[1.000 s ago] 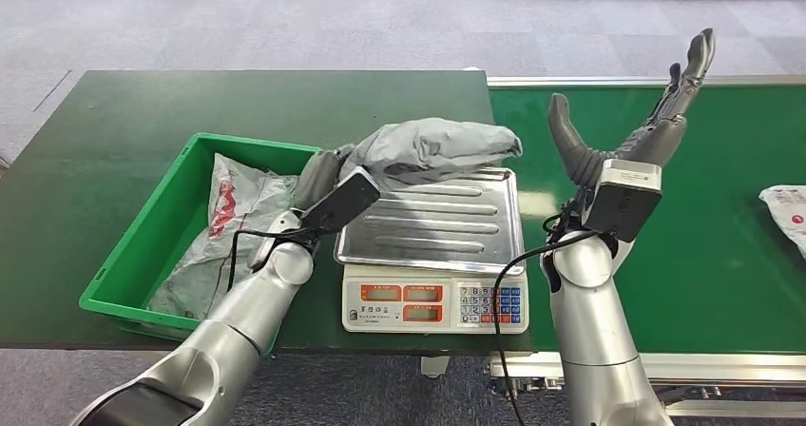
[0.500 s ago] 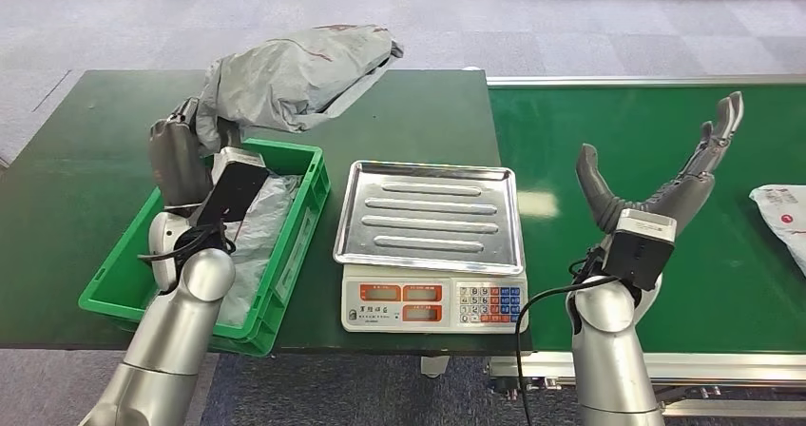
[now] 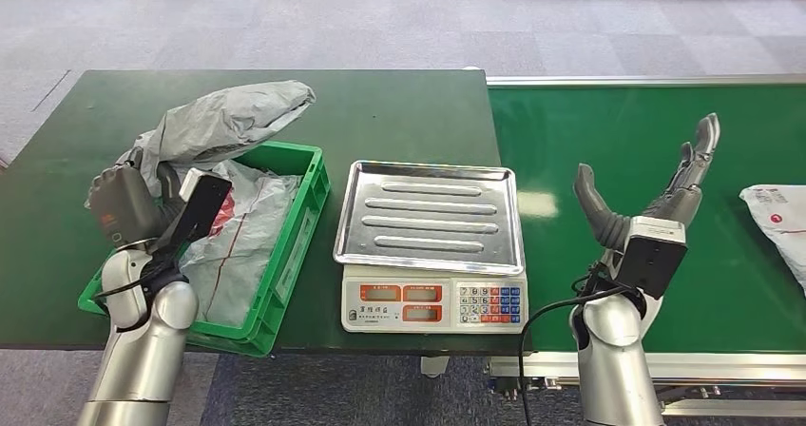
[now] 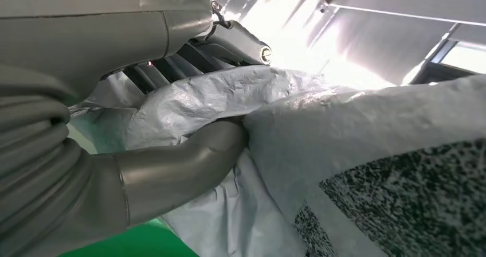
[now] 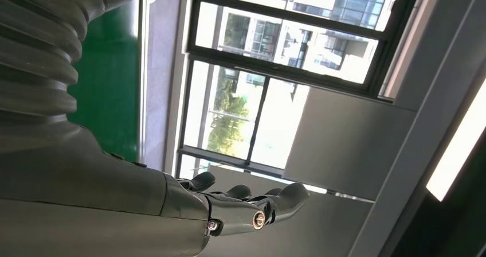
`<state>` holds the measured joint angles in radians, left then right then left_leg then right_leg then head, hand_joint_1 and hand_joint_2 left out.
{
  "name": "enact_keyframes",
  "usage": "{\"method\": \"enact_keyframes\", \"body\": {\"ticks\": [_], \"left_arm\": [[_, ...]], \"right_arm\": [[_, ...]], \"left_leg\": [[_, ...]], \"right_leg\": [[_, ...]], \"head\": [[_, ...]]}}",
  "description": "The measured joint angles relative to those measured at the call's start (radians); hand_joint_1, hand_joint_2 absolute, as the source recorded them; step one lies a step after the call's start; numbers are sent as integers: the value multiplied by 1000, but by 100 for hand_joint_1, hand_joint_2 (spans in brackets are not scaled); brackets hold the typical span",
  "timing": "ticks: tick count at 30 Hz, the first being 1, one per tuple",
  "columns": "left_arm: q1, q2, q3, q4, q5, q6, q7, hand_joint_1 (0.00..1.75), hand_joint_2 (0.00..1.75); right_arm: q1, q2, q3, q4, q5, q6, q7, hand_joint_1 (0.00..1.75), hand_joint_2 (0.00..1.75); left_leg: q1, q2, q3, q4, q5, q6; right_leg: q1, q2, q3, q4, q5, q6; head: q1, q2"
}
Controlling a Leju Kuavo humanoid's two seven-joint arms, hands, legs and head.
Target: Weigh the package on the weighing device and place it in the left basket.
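Left hand [image 3: 128,203] gripping grey package [image 3: 223,122] by its near end, thumb [image 4: 172,174] pressed into the wrinkled bag in the wrist view, raised over green basket [image 3: 299,231] and lower than 0.5 s ago; scale [image 3: 430,245] beside; right hand [image 3: 656,193] spread, holding nothing.

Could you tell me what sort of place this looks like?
Probably a parcel-sorting station in an office-like building: a green conveyor belt, a weighing scale, a green basket of mailer bags, grey carpet.
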<state>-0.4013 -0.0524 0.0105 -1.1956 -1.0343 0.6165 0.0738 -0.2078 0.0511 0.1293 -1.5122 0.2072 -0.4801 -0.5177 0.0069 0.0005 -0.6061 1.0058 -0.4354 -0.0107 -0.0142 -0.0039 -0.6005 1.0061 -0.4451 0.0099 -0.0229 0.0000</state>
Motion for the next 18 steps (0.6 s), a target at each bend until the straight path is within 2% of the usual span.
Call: {"method": "enact_keyframes", "body": {"ticks": [1, 4, 5, 12, 18], "left_arm": [[2, 0, 5, 0, -3, -1, 2, 154, 175], [4, 0, 16, 0, -15, -6, 11, 24, 175], [4, 0, 19, 0, -27, -10, 20, 0, 175], [28, -9, 65, -4, -159, -15, 95, 0, 175], [56, -30, 89, -37, -174, -23, 94, 0, 175]], "right_arm": [[0, 0, 0, 0, 0, 1, 0, 0, 175], [0, 0, 0, 1, -1, 3, 2, 0, 175], [0, 0, 0, 1, -1, 6, 4, 0, 175], [12, 5, -3, 2, 22, 47, 39, 0, 175], [27, 8, -19, 6, 50, 84, 62, 0, 175]], "left_leg": [[0, 0, 0, 0, 0, 0], [0, 0, 0, 0, 0, 0], [0, 0, 0, 0, 0, 0], [0, 0, 0, 0, 0, 0], [0, 0, 0, 0, 0, 0]], "right_leg": [[0, 0, 0, 0, 0, 0], [0, 0, 0, 0, 0, 0], [0, 0, 0, 0, 0, 0], [0, 0, 0, 0, 0, 0], [0, 0, 0, 0, 0, 0]], "head": [[0, 0], [0, 0], [0, 0], [0, 0], [0, 0]]}}
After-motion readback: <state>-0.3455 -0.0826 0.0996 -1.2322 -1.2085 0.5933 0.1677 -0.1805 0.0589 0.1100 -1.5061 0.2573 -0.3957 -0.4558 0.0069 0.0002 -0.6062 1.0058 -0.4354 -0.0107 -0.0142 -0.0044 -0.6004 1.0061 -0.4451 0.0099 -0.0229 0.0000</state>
